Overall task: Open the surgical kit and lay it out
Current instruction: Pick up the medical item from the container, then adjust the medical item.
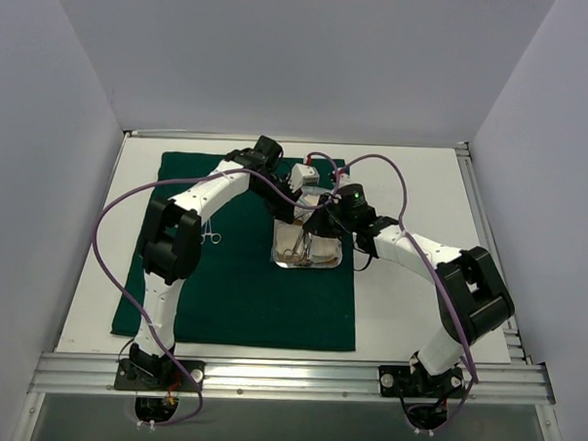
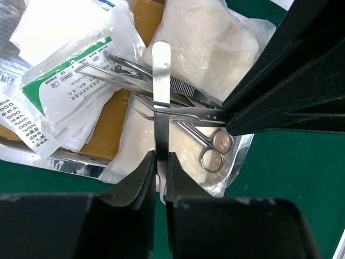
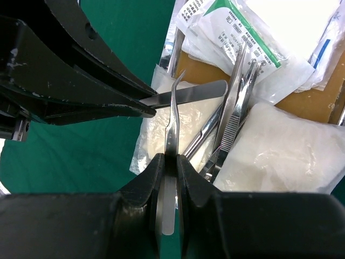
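Top external camera: fixed above and behind the 2 arm bases, facing down and forward, framing the whole table (image 1: pixel 422 187) from far off. Left wrist camera: looks along its own fingers (image 2: pixel 137 181), close over the steel tray (image 2: pixel 64 163). Right wrist camera: same arrangement, facing the tray from the opposite side. All 3 views share the tray. The left wrist view also shows the right gripper (image 2: pixel 226 114), and the right wrist view the left gripper (image 3: pixel 150 108).

White tabletop (image 1: pixel 397 313) shows bright from above, and an aluminium rail (image 1: pixel 297 379) runs across its near edge. Another slim metal rail (image 1: pixel 482 224) lines the right side. Plain pale walls (image 1: pixel 301 55) box in the back and both sides.
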Robot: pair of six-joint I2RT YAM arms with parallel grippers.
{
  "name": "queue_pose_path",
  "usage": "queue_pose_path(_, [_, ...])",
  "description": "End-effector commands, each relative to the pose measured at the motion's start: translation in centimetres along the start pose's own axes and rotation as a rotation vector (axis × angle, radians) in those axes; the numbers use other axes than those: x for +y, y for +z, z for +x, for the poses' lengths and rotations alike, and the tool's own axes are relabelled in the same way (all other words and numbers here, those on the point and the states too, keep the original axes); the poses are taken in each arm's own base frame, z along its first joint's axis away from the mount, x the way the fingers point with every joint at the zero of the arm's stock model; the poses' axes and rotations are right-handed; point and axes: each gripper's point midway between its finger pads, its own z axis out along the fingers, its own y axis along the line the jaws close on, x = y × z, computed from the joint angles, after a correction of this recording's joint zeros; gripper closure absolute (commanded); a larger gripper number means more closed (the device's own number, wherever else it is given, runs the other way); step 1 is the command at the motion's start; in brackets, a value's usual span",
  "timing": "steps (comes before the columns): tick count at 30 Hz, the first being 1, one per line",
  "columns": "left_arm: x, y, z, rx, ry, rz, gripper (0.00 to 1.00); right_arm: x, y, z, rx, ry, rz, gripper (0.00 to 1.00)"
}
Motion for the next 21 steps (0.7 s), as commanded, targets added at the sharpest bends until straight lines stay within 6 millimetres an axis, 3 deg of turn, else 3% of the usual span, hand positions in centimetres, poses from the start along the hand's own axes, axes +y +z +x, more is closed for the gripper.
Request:
queue_pose_path(1, [-0.3, -0.2, -1.3, -0.032, -0.007, 0.007, 0.97, 1.2, 0.2, -0.7, 0.006, -0.031, -0.027, 1.00])
queue_pose_path(9, [1.5, -0.2, -2.3, -0.041, -0.044, -0.082, 0.98, 2.1, -0.1, 0.2, 0.034, -0.064, -0.006, 1.00])
queue_pose_path(16, [0.1, 0.0, -3.0, -0.065, -0.046, -0.022, 0.98, 3.1, 0.5, 0.7, 0.047, -0.065, -0.025, 1.00])
queue_pose_path(21, [1.2, -0.5, -2.8, -0.052, -0.052, -0.079, 0.98, 2.5, -0.1, 0.6, 0.037, -0.050, 0.007, 1.00])
